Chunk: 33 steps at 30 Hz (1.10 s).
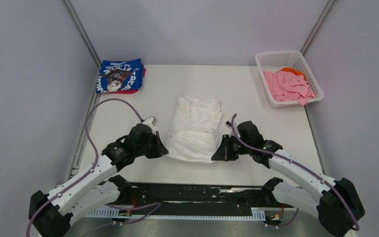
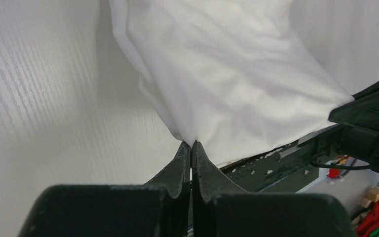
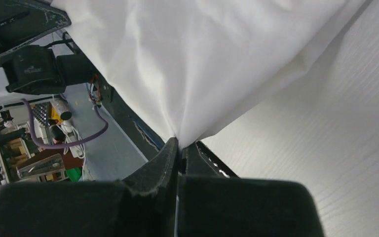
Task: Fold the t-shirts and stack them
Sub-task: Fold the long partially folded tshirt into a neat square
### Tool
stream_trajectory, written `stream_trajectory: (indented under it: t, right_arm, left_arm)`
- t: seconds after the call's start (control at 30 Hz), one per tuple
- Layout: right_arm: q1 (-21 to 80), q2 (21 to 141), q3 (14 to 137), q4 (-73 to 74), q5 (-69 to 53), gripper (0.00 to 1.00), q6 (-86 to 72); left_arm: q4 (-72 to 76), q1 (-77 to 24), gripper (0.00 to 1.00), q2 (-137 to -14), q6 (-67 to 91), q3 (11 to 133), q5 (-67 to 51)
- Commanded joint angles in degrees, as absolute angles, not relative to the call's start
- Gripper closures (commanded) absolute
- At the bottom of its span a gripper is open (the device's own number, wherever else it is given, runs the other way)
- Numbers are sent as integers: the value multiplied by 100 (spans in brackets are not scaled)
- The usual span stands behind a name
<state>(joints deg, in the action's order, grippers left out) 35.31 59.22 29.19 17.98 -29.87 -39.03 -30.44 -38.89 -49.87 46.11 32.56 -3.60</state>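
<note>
1. Top edge of both wrist views cuts off the white t-shirt (image 2: 227, 69).
2. Lettering on the blue t-shirt (image 1: 120, 75): only partly readable.
3. The pink t-shirt (image 1: 287, 86) mostly buries the orange t-shirt (image 1: 293, 70).

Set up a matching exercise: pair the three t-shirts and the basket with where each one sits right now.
Things:
1. white t-shirt
2. blue t-shirt
3. pink t-shirt
4. basket

Places:
A. far left corner of the table
B. far right corner of the table
C. middle of the table, near corners pinched by the left gripper and the right gripper
D. inside the basket

Pairs: 1-C, 2-A, 3-D, 4-B
</note>
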Motion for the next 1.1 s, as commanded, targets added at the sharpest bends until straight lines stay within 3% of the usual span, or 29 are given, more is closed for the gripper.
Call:
stream_trajectory:
  t: [0.0,0.3,0.6,1.07]
  right_arm:
    - [3498,5305,3365,2132,-2754,100,-3621]
    - [2534,5828,4503,2121,-2289,100,-3301]
    - [1886,7053,5492,2061,-2247,100,-3184]
    - [1295,8685,6539,1701,-1710,100,-2970]
  left_arm:
    - [-3375,-3902,100,-4279,4480,3778,-376]
    - [-2906,-3844,100,-4928,4237,4642,1589]
    - [-1657,-2946,100,-6650,3702,5568,1253]
    - [-1270,-2302,100,-9085,3120,7159,1089]
